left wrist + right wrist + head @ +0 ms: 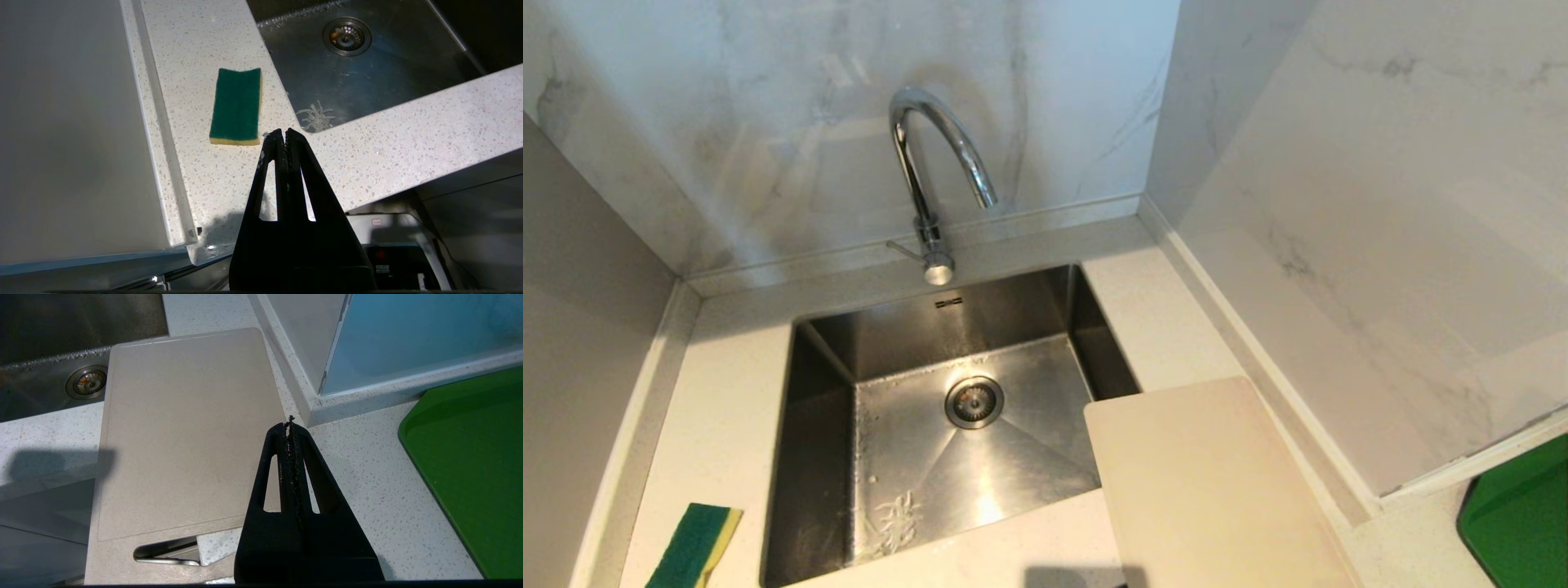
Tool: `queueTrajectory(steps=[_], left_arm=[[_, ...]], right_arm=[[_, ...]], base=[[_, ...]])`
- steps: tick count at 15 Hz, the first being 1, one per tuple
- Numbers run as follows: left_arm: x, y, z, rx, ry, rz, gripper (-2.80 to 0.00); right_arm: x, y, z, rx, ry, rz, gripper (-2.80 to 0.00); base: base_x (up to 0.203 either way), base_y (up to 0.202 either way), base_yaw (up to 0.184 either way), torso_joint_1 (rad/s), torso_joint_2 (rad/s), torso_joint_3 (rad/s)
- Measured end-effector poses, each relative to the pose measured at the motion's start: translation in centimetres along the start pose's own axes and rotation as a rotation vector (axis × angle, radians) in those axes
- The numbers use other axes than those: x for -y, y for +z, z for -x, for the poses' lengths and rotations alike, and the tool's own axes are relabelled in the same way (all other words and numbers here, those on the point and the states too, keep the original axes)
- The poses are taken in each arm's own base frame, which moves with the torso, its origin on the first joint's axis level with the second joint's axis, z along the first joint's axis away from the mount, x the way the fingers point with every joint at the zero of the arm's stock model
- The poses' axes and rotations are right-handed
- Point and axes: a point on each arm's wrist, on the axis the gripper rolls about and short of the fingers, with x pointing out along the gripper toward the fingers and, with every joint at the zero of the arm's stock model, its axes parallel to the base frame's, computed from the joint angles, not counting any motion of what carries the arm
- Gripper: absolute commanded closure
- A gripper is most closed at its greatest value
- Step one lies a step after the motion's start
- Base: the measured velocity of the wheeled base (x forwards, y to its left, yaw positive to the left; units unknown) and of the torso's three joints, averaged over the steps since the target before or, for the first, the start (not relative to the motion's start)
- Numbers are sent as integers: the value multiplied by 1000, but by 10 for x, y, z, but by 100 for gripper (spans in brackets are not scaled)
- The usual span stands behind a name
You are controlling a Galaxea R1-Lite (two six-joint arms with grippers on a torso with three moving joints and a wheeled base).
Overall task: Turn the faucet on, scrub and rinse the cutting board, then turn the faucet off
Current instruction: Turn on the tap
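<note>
Right arm sitting idle, left arm moving:
left gripper: hanging over the counter edge near the sponge, fingers pressed together, holding nothing
right gripper: hovering beside the cutting board, clamped tight, empty
cutting board: lying flat right of the sink, corner overhanging the basin
faucet: standing behind the sink, not running

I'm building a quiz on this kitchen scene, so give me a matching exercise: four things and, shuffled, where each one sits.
Things:
1. sponge
2. cutting board
3. faucet
4. green board

Places:
A. behind the sink, at the wall
B. on the counter left of the sink
C. past the wall corner, far right
D. right of the sink, one corner over the basin

Pairs: 1-B, 2-D, 3-A, 4-C
</note>
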Motion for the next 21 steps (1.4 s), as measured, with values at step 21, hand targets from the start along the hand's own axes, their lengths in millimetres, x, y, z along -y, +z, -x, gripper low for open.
queueTrajectory(steps=[21], left_arm=[[51, 353, -145, 31, 165, -170, 0]], right_arm=[[0, 0, 0, 0, 1, 0, 0]], base=[[0, 0, 0, 0, 0, 0]])
